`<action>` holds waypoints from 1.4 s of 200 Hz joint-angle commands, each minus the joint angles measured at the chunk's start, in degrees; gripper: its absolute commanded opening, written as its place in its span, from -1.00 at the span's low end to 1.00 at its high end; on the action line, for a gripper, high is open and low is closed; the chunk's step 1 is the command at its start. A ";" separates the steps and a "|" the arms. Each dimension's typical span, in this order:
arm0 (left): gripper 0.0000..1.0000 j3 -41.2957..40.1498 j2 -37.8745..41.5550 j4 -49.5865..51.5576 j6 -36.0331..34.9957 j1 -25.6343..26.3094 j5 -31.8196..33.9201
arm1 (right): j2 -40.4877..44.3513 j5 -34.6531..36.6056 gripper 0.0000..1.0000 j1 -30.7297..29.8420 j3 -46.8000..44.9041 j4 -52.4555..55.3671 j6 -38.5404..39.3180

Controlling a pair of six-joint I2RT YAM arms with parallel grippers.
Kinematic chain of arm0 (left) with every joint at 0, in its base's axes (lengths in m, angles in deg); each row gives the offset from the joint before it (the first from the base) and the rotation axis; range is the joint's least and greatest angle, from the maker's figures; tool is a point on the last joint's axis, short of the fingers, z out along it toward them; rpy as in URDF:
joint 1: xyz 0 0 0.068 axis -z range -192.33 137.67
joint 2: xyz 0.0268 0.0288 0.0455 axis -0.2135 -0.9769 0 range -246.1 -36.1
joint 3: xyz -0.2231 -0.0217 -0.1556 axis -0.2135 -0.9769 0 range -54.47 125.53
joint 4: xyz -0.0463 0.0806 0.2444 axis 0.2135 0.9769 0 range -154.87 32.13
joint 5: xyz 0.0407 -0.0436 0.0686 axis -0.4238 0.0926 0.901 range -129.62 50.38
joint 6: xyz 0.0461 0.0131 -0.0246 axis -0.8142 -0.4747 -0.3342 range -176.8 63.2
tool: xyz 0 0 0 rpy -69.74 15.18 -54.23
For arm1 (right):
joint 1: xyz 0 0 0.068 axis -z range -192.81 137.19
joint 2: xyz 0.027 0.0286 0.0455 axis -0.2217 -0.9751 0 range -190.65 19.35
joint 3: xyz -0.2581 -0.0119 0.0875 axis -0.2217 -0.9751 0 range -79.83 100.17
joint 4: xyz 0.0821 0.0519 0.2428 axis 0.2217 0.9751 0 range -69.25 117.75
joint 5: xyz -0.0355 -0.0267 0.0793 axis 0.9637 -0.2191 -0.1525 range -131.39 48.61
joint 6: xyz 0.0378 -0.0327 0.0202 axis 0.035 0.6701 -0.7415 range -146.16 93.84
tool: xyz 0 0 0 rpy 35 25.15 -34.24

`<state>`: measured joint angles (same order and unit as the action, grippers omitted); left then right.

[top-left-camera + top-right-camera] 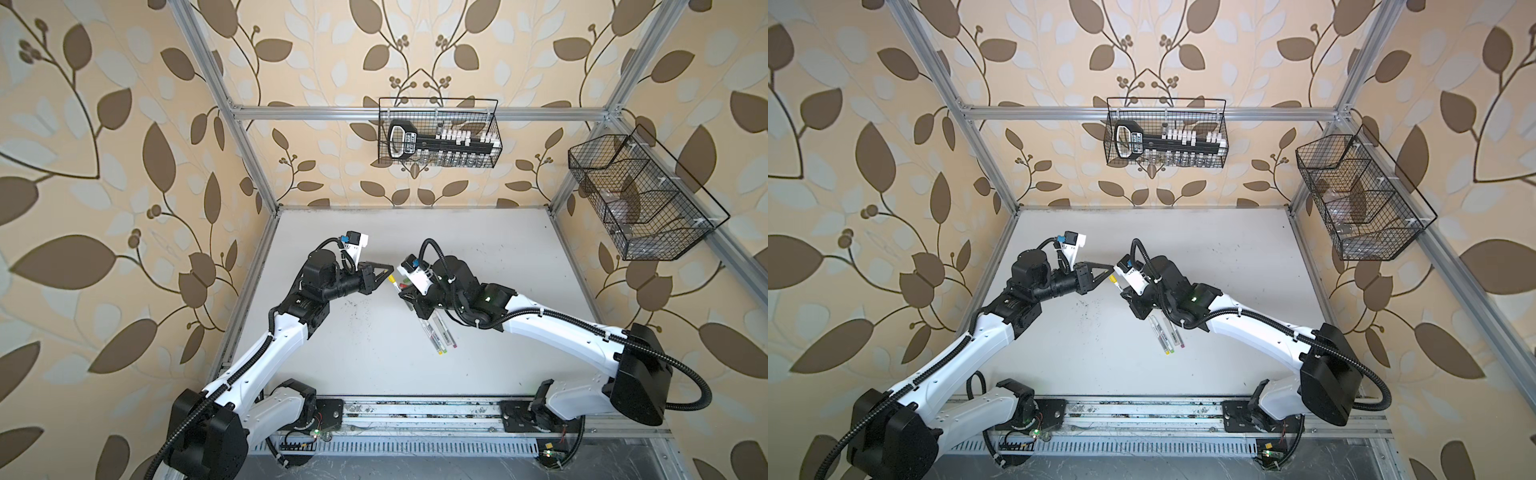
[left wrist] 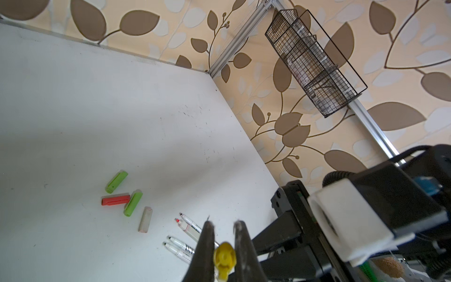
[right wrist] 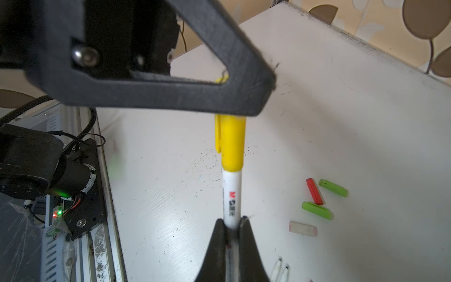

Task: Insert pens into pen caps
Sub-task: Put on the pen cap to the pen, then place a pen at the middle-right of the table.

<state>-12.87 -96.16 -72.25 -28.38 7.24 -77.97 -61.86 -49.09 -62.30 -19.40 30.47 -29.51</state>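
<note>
Aloft, left gripper (image 2: 224,224) tight on yellow cap (image 3: 231,141), right gripper (image 3: 233,221) tight on pen (image 3: 231,193) (cap over tip).

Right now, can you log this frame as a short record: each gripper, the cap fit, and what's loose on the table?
left gripper: shut on the yellow cap
right gripper: shut on the white pen
fit: yellow cap sits over the pen's tip end, held off the table
loose caps: two green caps, red cap, whitish cap
loose pens: four uncapped pens, near the caps
</note>
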 commanded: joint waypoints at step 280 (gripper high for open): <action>0.98 9.16 10.56 37.39 -10.71 1.96 11.24 | -17.47 23.11 -0.95 33.54 1.63 27.78 3.27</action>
<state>-5.70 -84.73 -35.24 -37.36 9.10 -66.12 -78.03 -27.54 -29.02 -18.64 57.52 -28.83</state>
